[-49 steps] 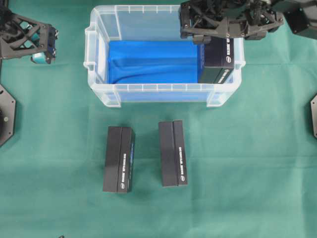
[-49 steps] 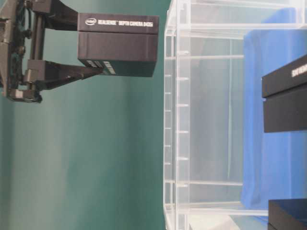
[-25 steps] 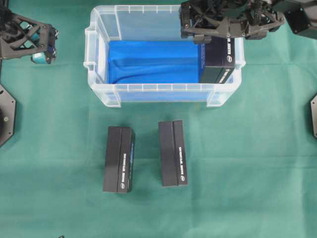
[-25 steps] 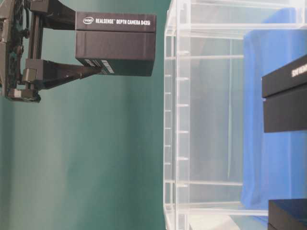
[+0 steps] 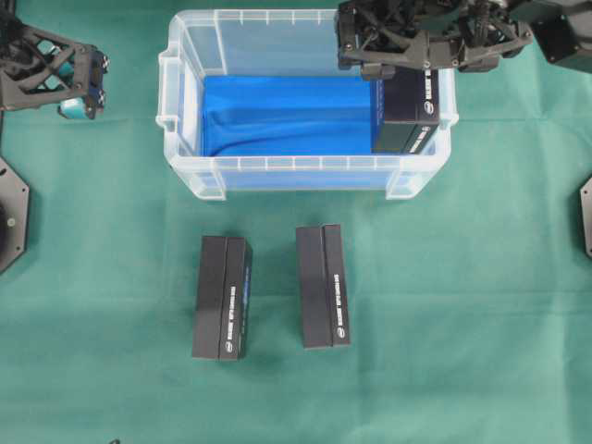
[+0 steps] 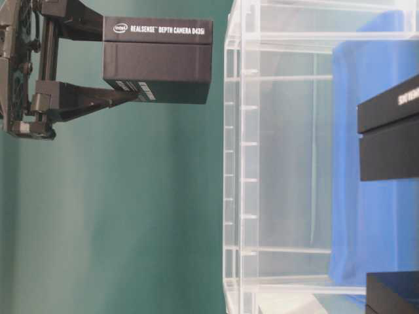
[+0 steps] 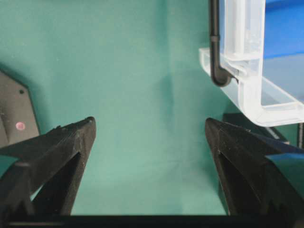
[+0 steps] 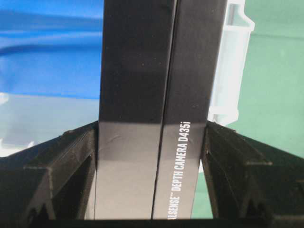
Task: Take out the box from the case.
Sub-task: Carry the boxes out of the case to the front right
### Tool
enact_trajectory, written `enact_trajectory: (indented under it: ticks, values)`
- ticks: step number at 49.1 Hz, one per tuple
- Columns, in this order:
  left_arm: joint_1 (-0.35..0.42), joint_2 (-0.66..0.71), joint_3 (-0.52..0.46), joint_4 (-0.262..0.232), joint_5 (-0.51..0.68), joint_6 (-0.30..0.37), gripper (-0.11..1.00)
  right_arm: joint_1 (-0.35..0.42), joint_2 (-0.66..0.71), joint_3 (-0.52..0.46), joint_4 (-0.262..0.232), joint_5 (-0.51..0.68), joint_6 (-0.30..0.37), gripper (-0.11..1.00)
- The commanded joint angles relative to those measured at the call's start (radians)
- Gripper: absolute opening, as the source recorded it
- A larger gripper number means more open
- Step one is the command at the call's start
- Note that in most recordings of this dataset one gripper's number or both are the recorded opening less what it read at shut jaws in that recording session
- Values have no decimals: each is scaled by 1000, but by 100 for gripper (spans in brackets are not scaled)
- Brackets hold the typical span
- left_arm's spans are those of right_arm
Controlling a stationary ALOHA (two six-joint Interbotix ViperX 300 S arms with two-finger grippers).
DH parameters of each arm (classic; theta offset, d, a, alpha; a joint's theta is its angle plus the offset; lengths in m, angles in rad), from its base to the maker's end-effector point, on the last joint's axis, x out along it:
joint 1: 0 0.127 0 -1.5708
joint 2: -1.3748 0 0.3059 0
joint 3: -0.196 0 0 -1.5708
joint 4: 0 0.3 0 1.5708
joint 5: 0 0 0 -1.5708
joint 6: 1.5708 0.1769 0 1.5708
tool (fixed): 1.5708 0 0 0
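Observation:
A black box [image 5: 408,116] with white lettering hangs over the right end of the case [image 5: 305,165], a clear plastic bin with a blue sheet [image 5: 277,116] on its floor. My right gripper [image 5: 405,81] is shut on the box, one finger pressed on each long side [image 8: 137,95]. In the table-level view the box [image 6: 157,62] hangs just clear of the case's rim [image 6: 230,163]. My left gripper [image 5: 79,88] hovers open and empty over the cloth left of the case, its fingers [image 7: 71,142] far apart.
Two more black boxes [image 5: 222,296] [image 5: 323,285] lie side by side on the green cloth in front of the case. Black base plates [image 5: 11,215] sit at the left and right table edges.
The right gripper has held the box still in the same place. The left arm has not moved.

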Motion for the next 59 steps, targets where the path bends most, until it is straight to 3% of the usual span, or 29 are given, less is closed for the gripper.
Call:
enact_trajectory:
  ticks: [1, 37, 50, 59]
  values:
    - [-2, -9, -12, 0, -2, 0, 97, 3, -41, -29, -6, -3, -2, 66]
    - [-3, -9, -12, 0, 2, 0, 97, 12, -41, -29, -12, -5, -2, 66]
    - [-2, -9, -12, 0, 3, 0, 97, 89, -41, -29, -12, 2, 15, 66]
    - [-2, -9, -12, 0, 3, 0, 97, 172, -41, -29, -35, 20, 83, 66]
